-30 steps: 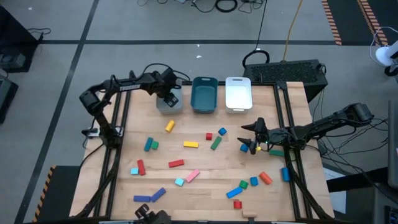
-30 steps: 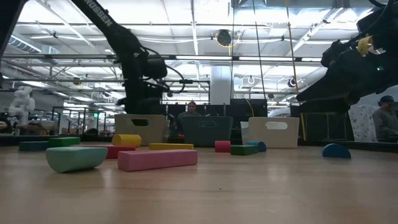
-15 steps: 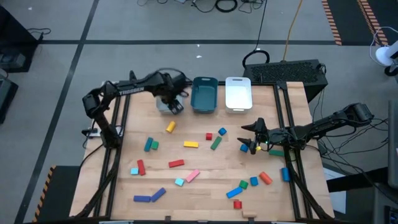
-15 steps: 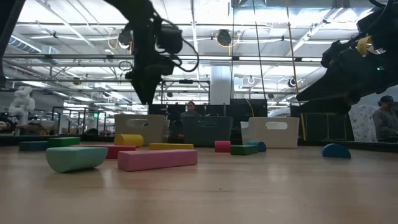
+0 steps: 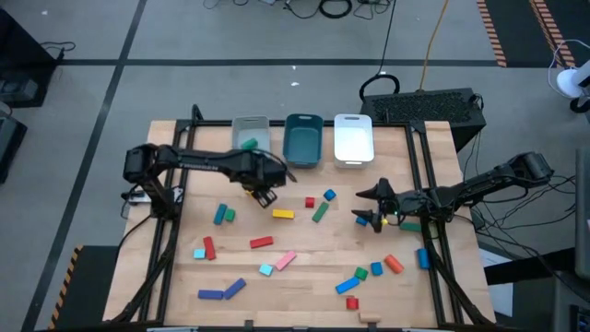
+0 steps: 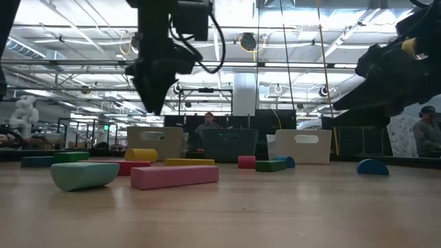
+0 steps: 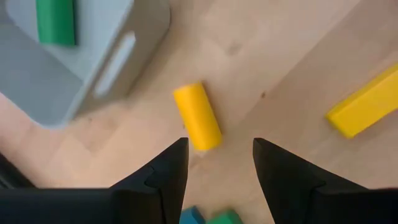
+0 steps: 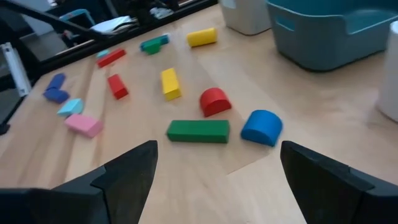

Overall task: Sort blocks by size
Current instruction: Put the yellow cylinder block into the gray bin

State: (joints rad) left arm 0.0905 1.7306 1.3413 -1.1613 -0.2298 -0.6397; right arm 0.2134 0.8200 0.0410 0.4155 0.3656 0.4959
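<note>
We've left the grey tray (image 5: 251, 124) w/ a green block (image 5: 249, 143) in it; left gripper (image 5: 263, 194), partly open & empty, now hangs over the yellow cylinder (image 7: 197, 116) nearer on the worktop, prob. next pick. Right gripper (image 5: 371, 218) waits wide open, empty, right side.

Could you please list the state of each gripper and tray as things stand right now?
Left gripper: open, empty, above the yellow cylinder.
Right gripper: open, empty, off the table.
Grey tray: upright, holds one green block.
Teal tray: upright, no blocks visible inside.
White tray: upright, no blocks visible inside.
</note>
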